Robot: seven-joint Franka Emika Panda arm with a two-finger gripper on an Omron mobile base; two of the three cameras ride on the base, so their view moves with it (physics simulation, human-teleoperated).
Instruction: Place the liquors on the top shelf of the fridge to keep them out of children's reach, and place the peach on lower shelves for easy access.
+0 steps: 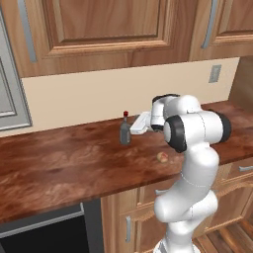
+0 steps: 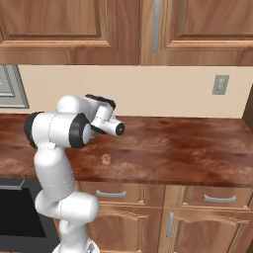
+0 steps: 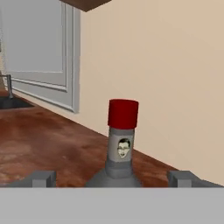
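Observation:
One of the liquors, a dark grey bottle [image 1: 125, 133] with a red cap and a pale label, stands upright on the wooden counter near the back wall. My gripper [image 1: 134, 129] is level with it on its right side and open. In the hand view the bottle [image 3: 120, 146] stands centred between my two fingertips [image 3: 42, 178], which sit wide apart and touch nothing. The peach [image 1: 161, 157] lies on the counter nearer the front edge, also seen small and round [image 2: 105, 159] in the right base view. The fridge's top shelf and lower shelves are out of view.
A grey panelled front [image 1: 10, 94] rises at the counter's far left. Wooden wall cabinets [image 1: 108, 29] hang overhead. A dark appliance front [image 1: 44, 232] sits under the counter at left. A wall socket [image 2: 220, 84] is at the right.

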